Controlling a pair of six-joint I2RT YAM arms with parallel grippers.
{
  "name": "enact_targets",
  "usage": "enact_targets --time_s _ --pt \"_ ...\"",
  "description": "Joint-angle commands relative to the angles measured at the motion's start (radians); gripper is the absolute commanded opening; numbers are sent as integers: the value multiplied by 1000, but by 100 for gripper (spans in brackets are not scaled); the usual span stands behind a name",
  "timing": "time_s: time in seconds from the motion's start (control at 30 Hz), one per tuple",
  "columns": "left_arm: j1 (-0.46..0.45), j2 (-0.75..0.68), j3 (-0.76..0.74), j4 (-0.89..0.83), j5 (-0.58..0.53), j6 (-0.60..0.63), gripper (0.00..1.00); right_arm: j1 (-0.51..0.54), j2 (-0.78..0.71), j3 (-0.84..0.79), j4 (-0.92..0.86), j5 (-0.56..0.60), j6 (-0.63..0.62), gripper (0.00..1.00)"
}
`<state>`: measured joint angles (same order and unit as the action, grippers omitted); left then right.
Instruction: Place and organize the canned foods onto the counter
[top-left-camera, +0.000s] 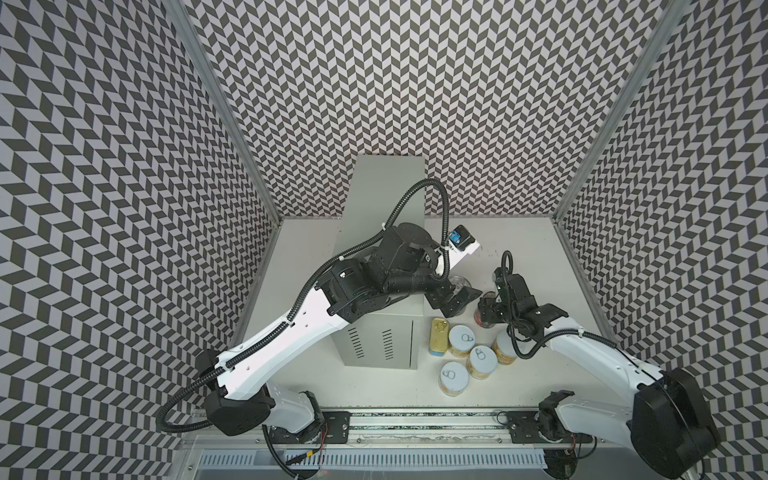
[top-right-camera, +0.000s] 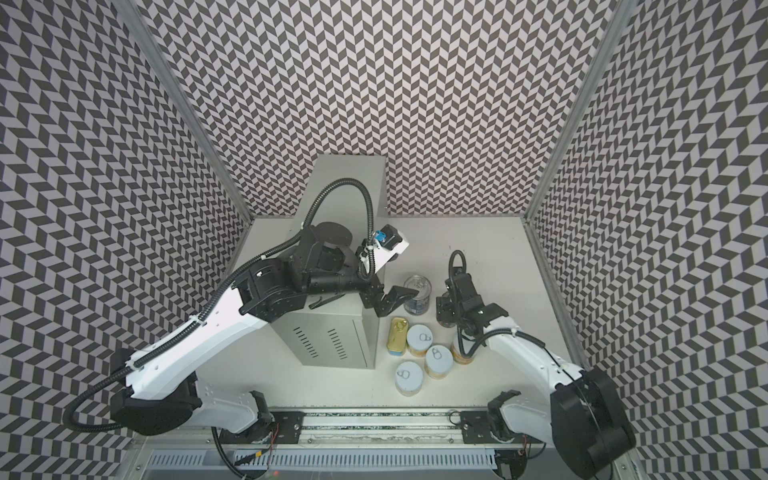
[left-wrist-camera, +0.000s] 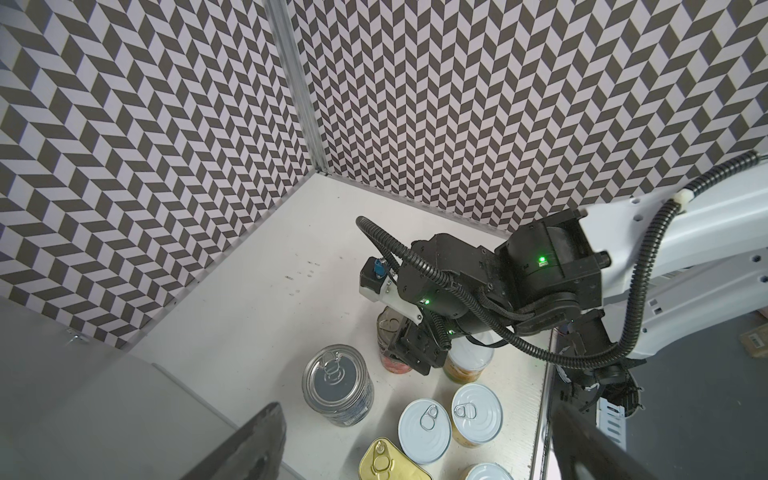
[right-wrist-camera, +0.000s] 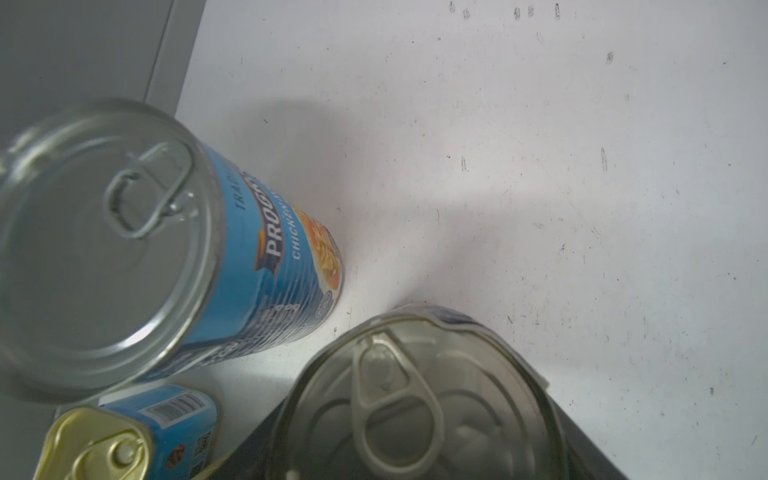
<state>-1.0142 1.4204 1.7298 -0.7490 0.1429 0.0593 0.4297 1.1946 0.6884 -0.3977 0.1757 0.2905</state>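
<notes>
Both top views show the counter (top-left-camera: 382, 187) (top-right-camera: 349, 183), a tall grey cabinet whose top carries no cans, with my left arm reaching over it. The left gripper (top-left-camera: 457, 300) (top-right-camera: 392, 302) (left-wrist-camera: 415, 415) is open, hanging empty beside one tall blue-labelled can (top-right-camera: 417, 293) (left-wrist-camera: 338, 384) (right-wrist-camera: 104, 249) that stands on the table. My right gripper (top-left-camera: 488, 311) (left-wrist-camera: 409, 353) (right-wrist-camera: 415, 457) is shut on the second tall can (right-wrist-camera: 415, 407) (left-wrist-camera: 390, 361), a finger on each side. In front of these stand the gold-topped SPAM tin (top-left-camera: 439, 334) (right-wrist-camera: 104, 449) and several short yellow cans (top-left-camera: 461, 338) (top-left-camera: 481, 359) (top-left-camera: 454, 376).
The white tabletop (top-left-camera: 519, 257) lies right of the cabinet, closed in by chevron-patterned walls (top-left-camera: 415, 83). One more short can (top-left-camera: 505, 349) is partly under my right forearm. The rail with both arm bases (top-left-camera: 415, 422) runs along the front edge.
</notes>
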Motion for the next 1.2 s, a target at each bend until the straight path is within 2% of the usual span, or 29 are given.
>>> enact_targets --time_s 0.0,0.2,0.67,1.0,1.17 --pt "-4 -13 -9 23 -30 17 100 4 -47 39 93 -2 -16 62" --pt "-4 -34 -22 45 -50 16 100 4 -61 96 79 11 -36 60" --pt "-3 -123 -66 69 -89 67 100 4 -99 400 -78 -13 -151 58" --pt "-3 -167 -93 39 -235 86 100 10 -4 782 -149 -237 -244 58" --pt "-3 -256 -163 109 -299 118 100 16 65 961 -193 -355 -280 58"
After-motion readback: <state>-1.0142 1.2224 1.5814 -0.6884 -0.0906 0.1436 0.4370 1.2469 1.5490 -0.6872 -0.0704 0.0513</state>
